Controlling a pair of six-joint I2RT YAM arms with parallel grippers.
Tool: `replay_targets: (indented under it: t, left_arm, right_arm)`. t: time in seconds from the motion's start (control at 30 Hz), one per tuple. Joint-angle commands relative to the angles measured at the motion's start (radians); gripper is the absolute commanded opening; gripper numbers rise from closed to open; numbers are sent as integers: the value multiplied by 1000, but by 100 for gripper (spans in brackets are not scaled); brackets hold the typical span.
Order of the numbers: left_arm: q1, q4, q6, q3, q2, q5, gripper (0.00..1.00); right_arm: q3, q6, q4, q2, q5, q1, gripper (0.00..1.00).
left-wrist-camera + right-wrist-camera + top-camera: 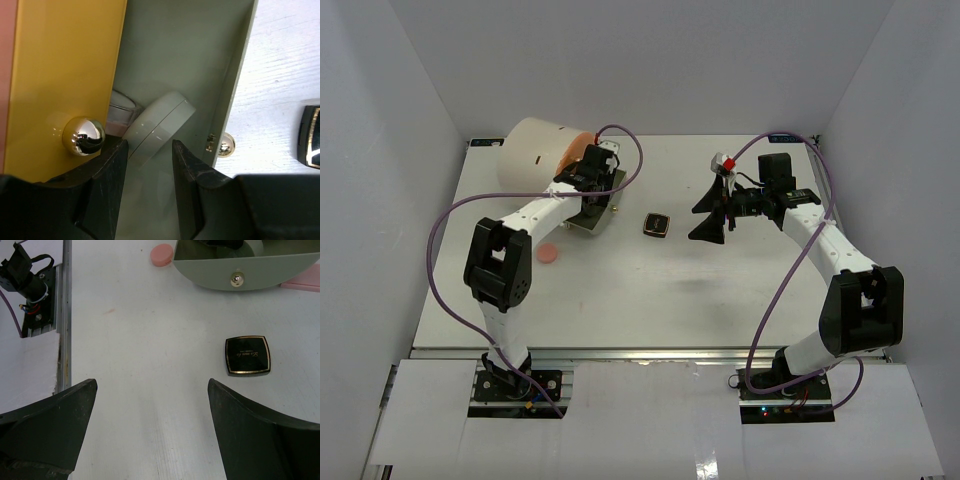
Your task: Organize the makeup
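Observation:
My left gripper (592, 190) is open inside a pulled-out grey-green drawer (582, 225) of the cream cylinder. In the left wrist view its fingertips (116, 152) flank the near edge of a white round compact (161, 127) that leans in the drawer (200, 60), with a clear round jar (120, 106) behind it. A black-gold square compact (657, 224) lies on the table, also in the right wrist view (247, 355). A pink pad (548, 254) lies left of the drawer. My right gripper (715, 212) is wide open and empty, right of the compact. Tan bottles and black jars are out of view.
The large cream cylinder (542, 150) stands at the back left with a yellow drawer front and gold knob (83, 136). The open drawer's curved front and knob (235, 279) face the table's middle. White walls enclose the table on three sides.

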Motion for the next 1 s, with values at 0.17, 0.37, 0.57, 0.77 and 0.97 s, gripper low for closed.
replay_targets:
  t: [0.17, 0.37, 0.57, 0.77, 0.97]
  left_arm:
    - [14, 13, 0, 22, 42, -65, 52]
    - [14, 15, 8, 72, 59, -36, 48]
    - [14, 13, 4, 92, 60, -14, 43]
    - [14, 7, -73, 80, 37, 21, 41]
    - [14, 2, -105, 114, 30, 46, 42]
  right_arm:
    - [-6, -16, 3, 2, -24, -9, 98]
    - [-6, -16, 1, 2, -26, -12, 98]
    - [-4, -19, -1, 1, -27, -14, 98]
    - [-6, -19, -2, 2, -29, -17, 98]
    - [-4, -20, -2, 0, -29, -17, 98]
